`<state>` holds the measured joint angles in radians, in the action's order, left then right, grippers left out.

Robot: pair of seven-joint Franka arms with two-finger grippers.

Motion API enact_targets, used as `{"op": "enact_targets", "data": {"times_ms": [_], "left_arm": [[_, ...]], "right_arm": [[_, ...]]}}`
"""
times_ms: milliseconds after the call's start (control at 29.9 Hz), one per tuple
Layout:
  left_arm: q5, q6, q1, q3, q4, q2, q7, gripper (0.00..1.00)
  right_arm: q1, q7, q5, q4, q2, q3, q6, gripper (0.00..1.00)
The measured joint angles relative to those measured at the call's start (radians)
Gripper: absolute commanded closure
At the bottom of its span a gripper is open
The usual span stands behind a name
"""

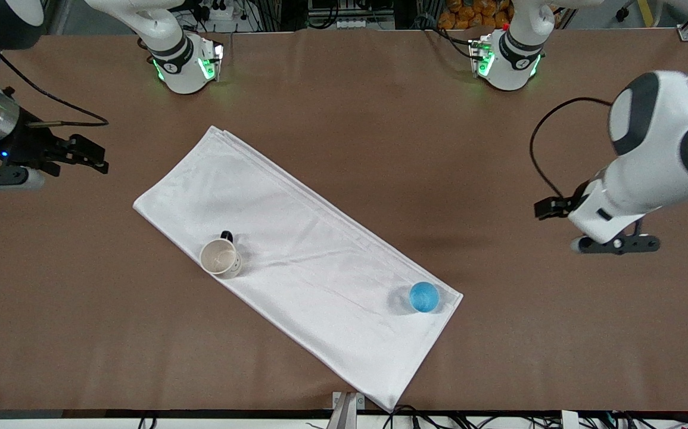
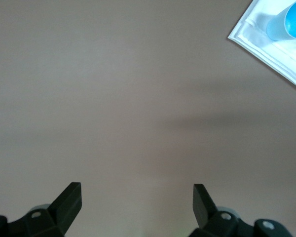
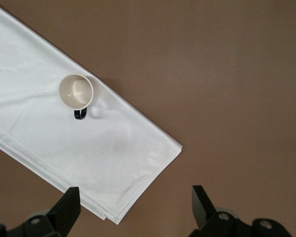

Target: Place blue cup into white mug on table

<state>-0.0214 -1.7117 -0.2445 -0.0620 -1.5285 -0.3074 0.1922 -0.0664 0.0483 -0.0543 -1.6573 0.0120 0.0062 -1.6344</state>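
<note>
A long white cloth [image 1: 296, 262] lies slantwise across the middle of the brown table [image 1: 379, 107], one narrow end reaching almost to the table edge nearest the front camera. The blue cup [image 1: 424, 297] stands upright on the cloth close to that near end, by the corner toward the left arm's end of the table; its mouth faces up and nothing is in it. Farther from the camera, and toward the right arm's end, the white mug [image 1: 220, 257] stands upright on the cloth near its long edge, black handle pointing away from the camera, inside bare. Cup and mug are well apart.

The left gripper [image 1: 609, 244] hangs over bare table off the cloth, toward the left arm's end; its fingers [image 2: 69, 202] are spread wide with nothing between them, and the cup shows at the corner of its wrist view. The right gripper [image 1: 81, 156] hangs over bare table toward the right arm's end, fingers [image 3: 66, 210] likewise spread and holding nothing
</note>
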Motion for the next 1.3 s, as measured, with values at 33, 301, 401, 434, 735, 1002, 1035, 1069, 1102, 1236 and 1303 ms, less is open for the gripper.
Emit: {"op": "enact_targets", "data": {"times_ms": [33,301,401,434,735,1002,1035,1069,1102,1236,1303], "left_arm": [[0.000,-0.018,-0.014,0.001,0.008,-0.022,0.026,0.00],[0.000,-0.136,-0.074,0.003,0.034,-0.135,0.148,0.00],[0.000,-0.172,-0.089,0.004,0.036,-0.162,0.195,0.00],[0.000,-0.187,-0.097,0.004,0.036,-0.173,0.215,0.00],[0.021,-0.313,-0.145,0.006,0.042,-0.253,0.345,0.00],[0.098,-0.373,-0.147,0.006,0.055,-0.278,0.356,0.00],[0.107,-0.381,-0.147,0.005,0.056,-0.281,0.357,0.00],[0.113,-0.388,-0.147,0.005,0.056,-0.283,0.357,0.00],[0.121,-0.396,-0.147,0.005,0.056,-0.286,0.357,0.00],[0.132,-0.434,-0.147,0.006,0.056,-0.304,0.360,0.00],[0.133,-0.457,-0.149,0.006,0.056,-0.317,0.365,0.00]], "right_arm": [[-0.007,0.005,-0.001,-0.020,-0.001,0.000,-0.023,0.00],[-0.102,0.104,-0.003,-0.185,-0.007,0.001,-0.219,0.00],[-0.132,0.130,-0.003,-0.239,-0.007,0.002,-0.288,0.00],[-0.141,0.140,-0.003,-0.261,-0.007,0.002,-0.316,0.00],[-0.213,0.275,0.051,-0.380,0.015,0.002,-0.456,0.00],[-0.259,0.345,0.078,-0.387,0.092,0.002,-0.540,0.00],[-0.260,0.347,0.078,-0.387,0.105,0.002,-0.553,0.00],[-0.260,0.348,0.079,-0.387,0.115,0.002,-0.562,0.00],[-0.260,0.348,0.079,-0.388,0.127,0.002,-0.574,0.00],[-0.264,0.348,0.079,-0.391,0.171,0.002,-0.622,0.00],[-0.268,0.348,0.080,-0.394,0.194,0.002,-0.649,0.00]]}}
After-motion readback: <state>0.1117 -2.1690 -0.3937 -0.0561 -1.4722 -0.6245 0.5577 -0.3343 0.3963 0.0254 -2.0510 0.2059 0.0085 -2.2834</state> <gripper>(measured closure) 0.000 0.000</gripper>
